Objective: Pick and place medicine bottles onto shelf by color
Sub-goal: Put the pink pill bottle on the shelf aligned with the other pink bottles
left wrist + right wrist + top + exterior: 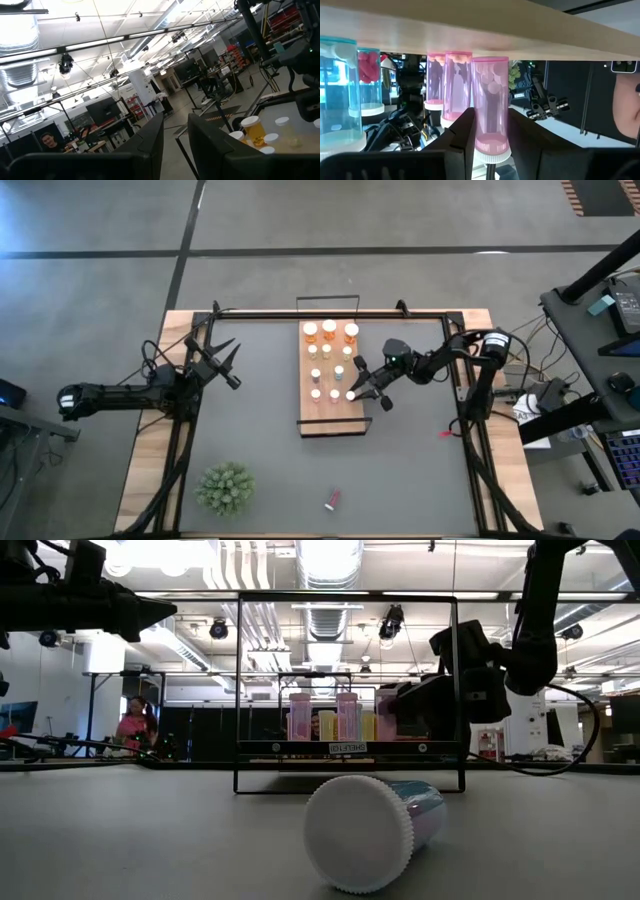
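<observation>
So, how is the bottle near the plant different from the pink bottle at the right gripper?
The loose bottle lies on its side on the table; the pink bottle stands on the shelf, between the open right gripper's fingers. The loose bottle lies untouched. Both have white caps.

A: Of what is the shelf (pixel 331 423) made?

B: A light wood board, matt and smooth, is seen, with a thin black wire frame (pixel 347 596) that looks like metal.

A: And the medicine bottles (pixel 330 330)?

B: Clear tinted plastic is shown in the right wrist view. The pink bottle (pixel 490 102) looks glossy and see-through, and the teal ones (pixel 338 90) as well. The white cap (pixel 358 833) of the lying bottle is matt plastic, with a ribbed edge.

A: How is the table (pixel 260 440) finished?

B: A dark grey matt top is seen, smooth, with pale wood at the edges. The right gripper (pixel 366 383) is of black matt material. The plant (pixel 226 487) looks spiky and rough.
</observation>
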Robot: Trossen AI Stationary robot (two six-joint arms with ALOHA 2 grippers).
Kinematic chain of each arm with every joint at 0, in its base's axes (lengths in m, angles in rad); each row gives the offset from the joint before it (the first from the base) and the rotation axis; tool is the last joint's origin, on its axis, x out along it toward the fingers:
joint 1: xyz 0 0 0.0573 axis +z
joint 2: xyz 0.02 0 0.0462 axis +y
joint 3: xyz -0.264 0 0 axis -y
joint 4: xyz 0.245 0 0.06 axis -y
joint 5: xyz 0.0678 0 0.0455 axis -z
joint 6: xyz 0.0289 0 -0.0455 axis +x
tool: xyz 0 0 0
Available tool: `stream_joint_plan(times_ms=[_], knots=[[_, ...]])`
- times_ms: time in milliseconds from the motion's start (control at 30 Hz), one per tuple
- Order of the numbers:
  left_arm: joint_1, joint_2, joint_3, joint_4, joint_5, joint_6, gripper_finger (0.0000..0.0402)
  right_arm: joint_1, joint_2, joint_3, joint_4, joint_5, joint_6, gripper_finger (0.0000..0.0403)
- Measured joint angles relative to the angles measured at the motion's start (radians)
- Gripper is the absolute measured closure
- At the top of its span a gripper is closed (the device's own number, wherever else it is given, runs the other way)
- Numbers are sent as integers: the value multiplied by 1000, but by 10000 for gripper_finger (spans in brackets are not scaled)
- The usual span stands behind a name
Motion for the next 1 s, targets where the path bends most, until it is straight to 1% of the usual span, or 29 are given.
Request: stream_joint_plan(times_ms=[267,500,667,767,1000], knots=[[0,0,0,0,0,0,330,0,0,-1,-11,0,2,308],[0,0,0,0,0,0,330,0,0,-1,-22,0,0,270],[0,0,0,0,0,0,330,-4,-1,-2,-22,0,-1,258],[0,0,0,0,0,0,330,-14,-3,-2,-22,0,-5,249],[0,0,0,0,0,0,330,-65,-32,-35,-22,0,-9,215]])
